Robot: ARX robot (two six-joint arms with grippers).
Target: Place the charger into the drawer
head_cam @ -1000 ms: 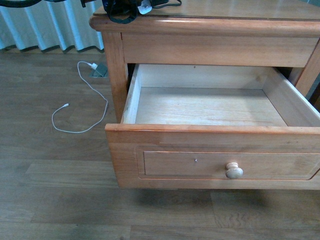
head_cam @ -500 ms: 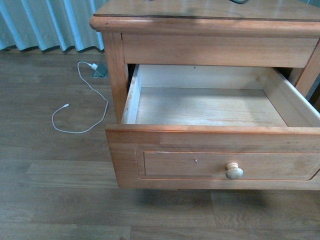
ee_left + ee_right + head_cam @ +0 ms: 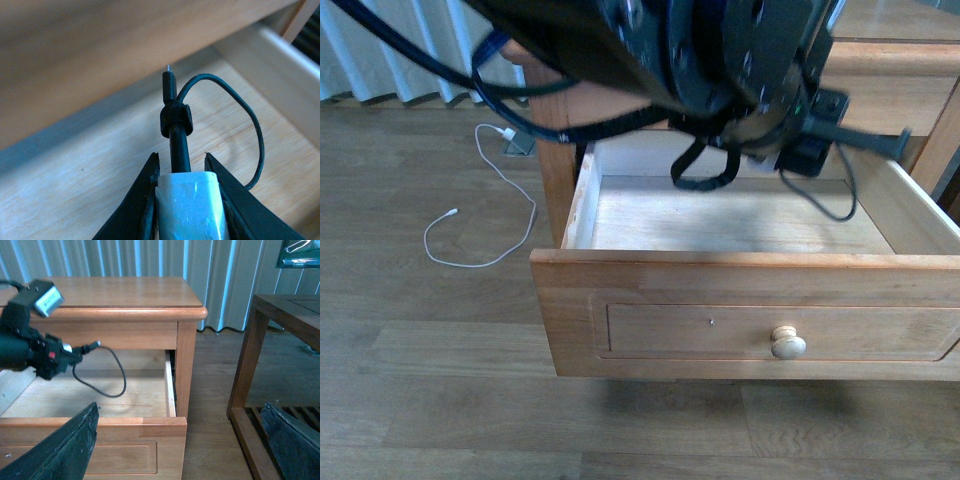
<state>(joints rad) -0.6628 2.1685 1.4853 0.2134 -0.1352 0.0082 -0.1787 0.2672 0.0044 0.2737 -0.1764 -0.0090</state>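
Left gripper point(image 3: 181, 159) is clamped on the charger point(image 3: 187, 207), held above the floor of the open drawer point(image 3: 720, 262), with its cord point(image 3: 256, 135) looping inside. Right gripper point(image 3: 180, 412) gapes empty outside the drawer. I advise lowering close before release, cord within the drawer walls.

The surface point(image 3: 440, 400) was a wood-plank floor in grey-brown tones, with boards running side to side in the front view. A light-wood nightstand point(image 3: 555, 170) stood directly on it. The nightstand's drawer point(image 3: 720, 325) was pulled out and overhung the surface, casting a shadow below. A thin white cable point(image 3: 532, 215) lay in a loose loop on the surface to the left of the nightstand. Its white plug point(image 3: 507, 132) rested just beside a small grey object point(image 3: 520, 145) at the nightstand's rear corner. In the right wrist view, a darker wooden table point(image 3: 260, 340) stood on the surface near the nightstand.
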